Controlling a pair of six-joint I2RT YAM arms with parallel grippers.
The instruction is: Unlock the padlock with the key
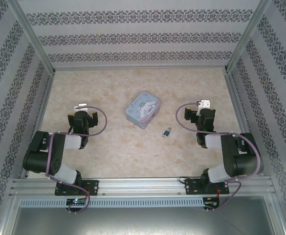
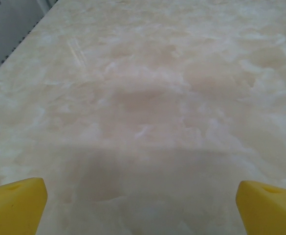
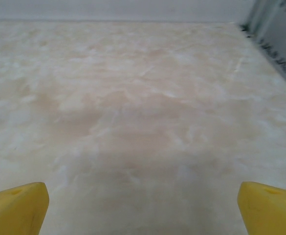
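On the left arm (image 1: pixel 55 149) the jaws stand wide open, yellow fingertips (image 2: pixel 15 203) spread above the marbled surface (image 2: pixel 143 88). Right of it lies a pale blue tin (image 1: pixel 143 109), and just beyond, nearer the bases, the small blue padlock (image 1: pixel 167 132) rests on the surface, well apart from both arms. The right arm (image 1: pixel 231 152) likewise holds its jaws wide open, fingertips (image 3: pixel 267 205) far apart.

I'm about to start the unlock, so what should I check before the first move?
1. The padlock found: ok, lying on the table, nearer the right arm.
2. The key found: cannot tell, too small to make out.
3. The left jaws open: ok, fingertips wide apart.
4. The right jaws open: ok, fingertips wide apart.
5. The tin apart from the padlock: ok.
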